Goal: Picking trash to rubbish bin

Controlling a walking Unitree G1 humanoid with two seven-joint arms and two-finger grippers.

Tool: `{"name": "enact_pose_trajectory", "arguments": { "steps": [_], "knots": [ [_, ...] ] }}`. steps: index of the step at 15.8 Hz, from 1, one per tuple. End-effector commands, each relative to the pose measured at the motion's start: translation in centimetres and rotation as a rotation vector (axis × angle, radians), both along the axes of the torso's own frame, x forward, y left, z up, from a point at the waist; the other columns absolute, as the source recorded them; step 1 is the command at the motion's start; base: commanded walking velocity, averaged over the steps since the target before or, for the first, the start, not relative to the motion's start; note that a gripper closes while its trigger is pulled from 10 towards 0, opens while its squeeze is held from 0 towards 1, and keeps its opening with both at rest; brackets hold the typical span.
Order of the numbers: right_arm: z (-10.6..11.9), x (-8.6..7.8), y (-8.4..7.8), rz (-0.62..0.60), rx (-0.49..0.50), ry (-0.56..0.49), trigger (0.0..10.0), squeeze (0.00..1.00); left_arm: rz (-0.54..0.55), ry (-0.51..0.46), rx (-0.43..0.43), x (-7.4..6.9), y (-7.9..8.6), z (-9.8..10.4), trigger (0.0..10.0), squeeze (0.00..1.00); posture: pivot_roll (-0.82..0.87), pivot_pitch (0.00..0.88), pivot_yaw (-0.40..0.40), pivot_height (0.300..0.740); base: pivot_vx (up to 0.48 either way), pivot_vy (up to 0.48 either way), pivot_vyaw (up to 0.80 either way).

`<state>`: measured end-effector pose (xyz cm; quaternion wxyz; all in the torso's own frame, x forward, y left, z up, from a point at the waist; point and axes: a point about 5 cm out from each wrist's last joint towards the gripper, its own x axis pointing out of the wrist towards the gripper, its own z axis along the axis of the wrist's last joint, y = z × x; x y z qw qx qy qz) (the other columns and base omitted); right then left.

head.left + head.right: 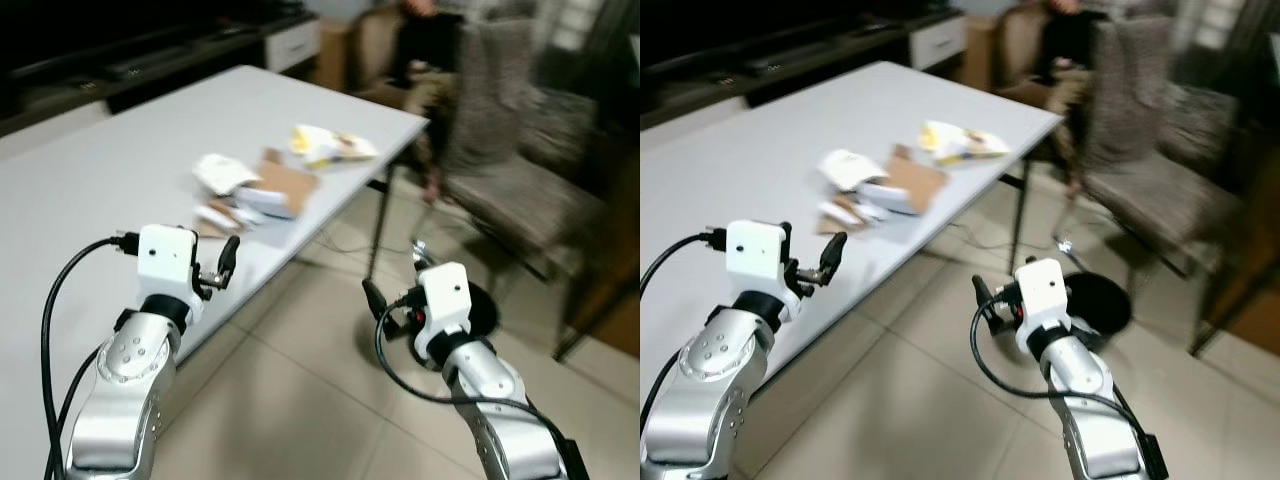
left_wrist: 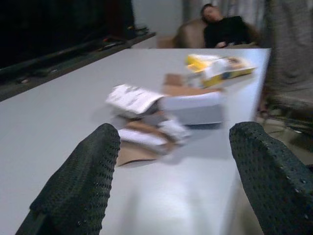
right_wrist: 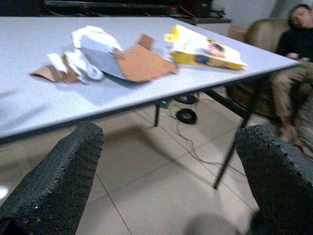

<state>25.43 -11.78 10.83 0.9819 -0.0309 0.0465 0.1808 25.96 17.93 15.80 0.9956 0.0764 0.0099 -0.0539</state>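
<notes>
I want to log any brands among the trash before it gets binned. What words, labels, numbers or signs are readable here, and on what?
No text can be read anywhere in these pictures.
Yellow packet: printed colours and a picture, too blurred to read.
Crumpled white paper: faint dark marks, too blurred to read.
Brown cardboard and white box: no print visible.

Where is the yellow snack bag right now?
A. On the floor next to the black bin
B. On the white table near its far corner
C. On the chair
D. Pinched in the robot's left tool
B. The yellow snack bag lies flat on the white table near its far corner, beyond the pile of torn cardboard and paper, and both the left tool and the right tool are open and empty.
</notes>
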Motion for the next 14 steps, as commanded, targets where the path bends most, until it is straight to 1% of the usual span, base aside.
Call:
{"name": "enact_pose_trajectory", "arguments": {
  "steps": [1,4,10,14],
  "knots": [
    [0.3,0.1,0.2,-0.003,0.01,-0.011,10.0,0.0,0.004,0.01,0.004,0.2,0.2,-0.1,10.0,0.0,0.0,0.0,-0.029,0.74,0.319,0.0,0.0],
    [0.3,0.0,0.0,-0.014,0.006,-0.01,10.0,0.0,-0.022,0.018,-0.009,0.4,-0.2,-0.4,10.0,0.0,-0.01,0.0,-0.023,0.74,0.325,0.0,0.0],
    [0.2,-0.2,-0.1,-0.025,0.013,-0.008,10.0,0.0,-0.045,0.037,-0.022,0.7,-0.6,-0.8,10.0,0.0,-0.01,0.0,-0.016,0.74,0.322,0.0,0.0],
    [0.2,-0.2,-0.1,-0.025,0.01,-0.005,10.0,0.0,-0.058,0.057,-0.052,1.0,-0.9,-1.2,10.0,0.0,-0.02,0.0,-0.016,0.74,0.322,0.0,0.0]
  ]
}}
